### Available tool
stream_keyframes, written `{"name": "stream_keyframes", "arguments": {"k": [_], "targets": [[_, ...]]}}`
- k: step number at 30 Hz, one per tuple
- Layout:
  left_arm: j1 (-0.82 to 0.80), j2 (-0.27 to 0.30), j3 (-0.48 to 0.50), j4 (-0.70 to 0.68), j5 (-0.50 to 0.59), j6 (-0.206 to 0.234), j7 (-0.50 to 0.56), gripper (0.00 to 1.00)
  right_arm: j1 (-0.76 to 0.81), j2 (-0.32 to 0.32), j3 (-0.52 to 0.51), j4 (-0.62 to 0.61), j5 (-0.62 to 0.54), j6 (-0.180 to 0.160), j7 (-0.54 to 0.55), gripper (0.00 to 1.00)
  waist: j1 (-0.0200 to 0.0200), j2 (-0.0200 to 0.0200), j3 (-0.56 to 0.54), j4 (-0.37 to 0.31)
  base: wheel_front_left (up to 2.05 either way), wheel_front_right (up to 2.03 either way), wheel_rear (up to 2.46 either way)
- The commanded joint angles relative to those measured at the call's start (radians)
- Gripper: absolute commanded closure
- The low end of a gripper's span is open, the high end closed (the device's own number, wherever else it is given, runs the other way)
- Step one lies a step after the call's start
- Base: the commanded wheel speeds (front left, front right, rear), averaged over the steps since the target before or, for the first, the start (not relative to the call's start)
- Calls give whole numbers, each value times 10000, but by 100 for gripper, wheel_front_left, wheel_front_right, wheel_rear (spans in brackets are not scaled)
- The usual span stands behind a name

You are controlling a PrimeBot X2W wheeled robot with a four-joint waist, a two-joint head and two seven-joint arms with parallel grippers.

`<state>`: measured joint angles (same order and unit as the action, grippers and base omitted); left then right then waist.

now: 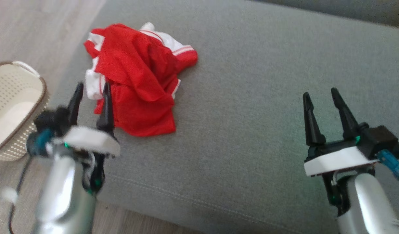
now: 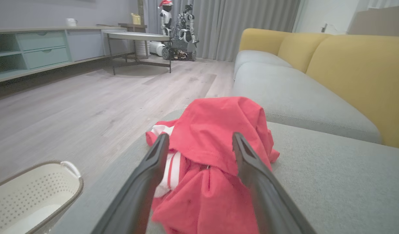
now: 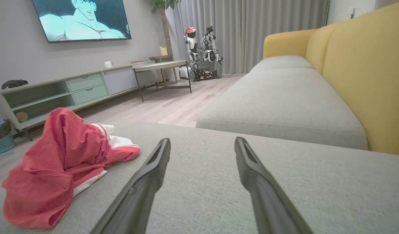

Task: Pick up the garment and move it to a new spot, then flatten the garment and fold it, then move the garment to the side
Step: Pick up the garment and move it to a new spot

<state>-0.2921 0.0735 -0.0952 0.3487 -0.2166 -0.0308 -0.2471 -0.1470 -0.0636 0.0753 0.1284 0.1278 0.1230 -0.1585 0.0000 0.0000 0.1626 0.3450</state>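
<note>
Basket (image 1: 7,84) on the floor, far left. Left gripper (image 1: 93,86): jaws wide, empty, tips just beside the near-left edge of the garment (image 1: 137,81). Garment is a crumpled red-and-white heap on the sofa cushion (image 1: 251,113), lying ahead and rightward. Right gripper (image 1: 319,92): jaws wide, empty, well apart. Left arm nearer.

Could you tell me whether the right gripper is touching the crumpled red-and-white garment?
Apart. In the head view, a broad stretch of bare grey sofa cushion lies between the right gripper and the crumpled red-and-white garment.
</note>
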Motion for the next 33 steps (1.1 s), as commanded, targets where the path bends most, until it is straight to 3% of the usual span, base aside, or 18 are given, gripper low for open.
{"name": "stream_keyframes", "arguments": {"k": [1, 7, 18, 26, 27, 28, 29, 33], "targets": [[-978, 437, 262, 35, -72, -238, 182, 0, -462, -99, 148, -518, -105, 77, 182, 0, 0, 0, 586, -371, 0, 0, 0], [-2940, 1039, 72, 1364, -451, -741, 1374, 0, -556, -223, -68, -1055, -251, 77, 465, 0, 0, 0, 1282, -746, 0, 0, 0], [-5215, 1680, -626, 3910, -1093, -974, 3764, 0, -681, -428, 139, -1627, -364, 77, 786, 0, 0, 0, 2023, -1210, 0, 0, 0], [-5782, 1997, -1057, 5411, -987, -987, 3783, 0, -752, -410, 311, -1771, -367, 77, 838, 0, 0, 0, 2216, -1492, 0, 0, 0], [-5826, 2001, -1087, 5581, -988, -988, 3760, 39, -750, -400, 323, -1763, -372, 77, 834, 0, 0, 0, 2215, -1510, 0, 0, 0], [-5826, 2001, -1087, 5581, -988, -988, 3760, 39, -750, -400, 323, -1763, -372, 77, 834, 0, 0, 0, 2215, -1510, 0, 0, 0], [-5875, 1999, -1076, 5732, -1023, -988, 3706, 100, -748, -388, 336, -1747, -377, 77, 825, 0, 0, 0, 2207, -1525, 0, 0, 0], [-6098, 2036, -1097, 5997, -1032, -979, 3052, 100, -725, -326, 328, -1645, -377, 77, 761, 0, 0, 0, 2074, -1515, 0, 0, 0]]}}
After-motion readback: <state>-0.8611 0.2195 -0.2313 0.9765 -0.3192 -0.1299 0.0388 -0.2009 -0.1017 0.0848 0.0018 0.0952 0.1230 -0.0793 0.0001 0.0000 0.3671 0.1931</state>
